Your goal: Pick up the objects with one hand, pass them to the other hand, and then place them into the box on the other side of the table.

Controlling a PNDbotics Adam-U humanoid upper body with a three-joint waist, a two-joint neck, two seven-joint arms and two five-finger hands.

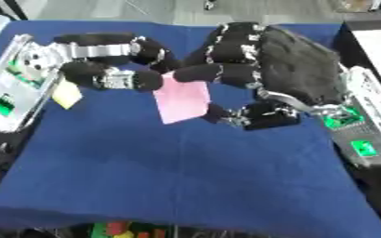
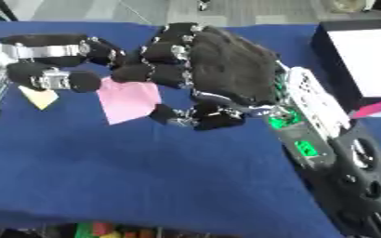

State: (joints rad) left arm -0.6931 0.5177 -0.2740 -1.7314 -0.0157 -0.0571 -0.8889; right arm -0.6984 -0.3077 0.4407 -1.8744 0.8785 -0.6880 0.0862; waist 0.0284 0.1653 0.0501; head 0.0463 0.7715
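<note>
The pink card (image 1: pixel 182 98) hangs between both hands, pinched by the right hand (image 1: pixel 263 69) alone, above the table's far middle.

We read this as a robot lab or test room: bench (image 1: pixel 186 176) draped in blue cloth, bare grey floor (image 1: pixel 145 9) behind it, coloured blocks (image 1: pixel 116 229) at the near edge, black box with a white inside (image 2: pixel 364 60) at right
</note>
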